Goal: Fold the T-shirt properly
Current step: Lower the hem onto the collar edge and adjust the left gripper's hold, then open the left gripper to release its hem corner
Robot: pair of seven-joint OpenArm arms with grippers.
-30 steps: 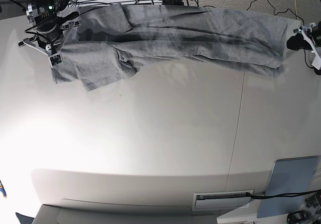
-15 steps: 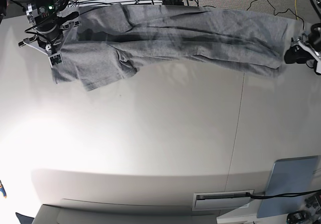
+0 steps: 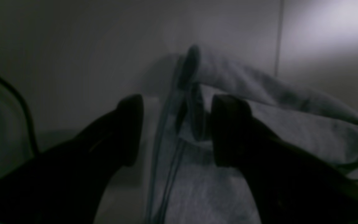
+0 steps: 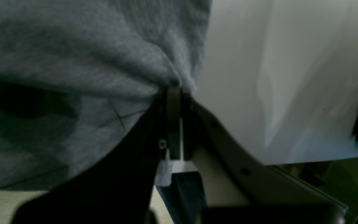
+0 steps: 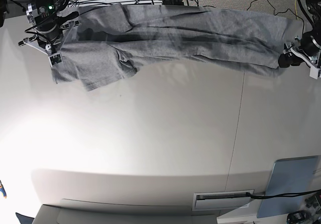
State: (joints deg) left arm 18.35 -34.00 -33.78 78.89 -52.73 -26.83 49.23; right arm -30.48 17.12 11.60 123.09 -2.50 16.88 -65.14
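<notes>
- The heather-grey T-shirt (image 5: 175, 35) lies bunched in a long band along the far edge of the white worktop (image 5: 160, 133), so the step in hand looks like regripping its free end.
- To do it well, the left end effector (image 3: 176, 130) should close on the hem edge between its spread jaws, catching both layers, though the dim wrist view makes the layers hard to count.
- The right end effector (image 4: 173, 93) is clamped on the opposite end, arm raised at the worktop's corner.
</notes>
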